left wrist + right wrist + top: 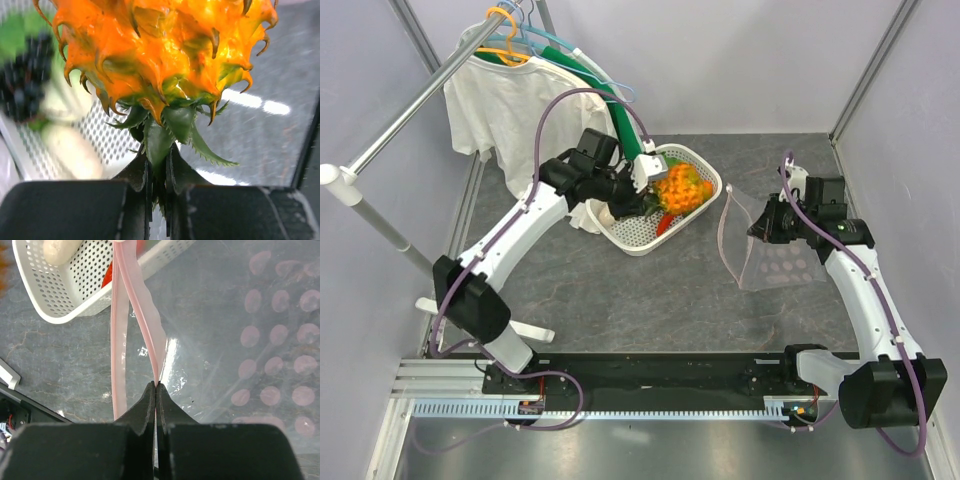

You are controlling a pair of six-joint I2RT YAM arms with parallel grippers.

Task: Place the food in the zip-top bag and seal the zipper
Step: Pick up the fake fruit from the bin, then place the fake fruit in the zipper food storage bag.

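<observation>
My left gripper (159,160) is shut on the green leaves of the orange knobbly fruit (165,50), which fills the left wrist view. In the top view the fruit (682,187) sits over the white lattice basket (638,243), with the left gripper (645,175) beside it. A dark grape bunch (25,80) and a pale piece (70,150) lie blurred in the basket (100,135). My right gripper (156,385) is shut on the pink zipper (150,325) and holds the mouth of the zip-top bag (270,340) open. The bag (775,255) stands right of the basket.
A red chili (107,277) and a pale food piece (60,250) show in the basket (80,290). A white shirt (490,90) hangs on a metal rack at the back left. The arms' base rail (620,385) runs along the near edge.
</observation>
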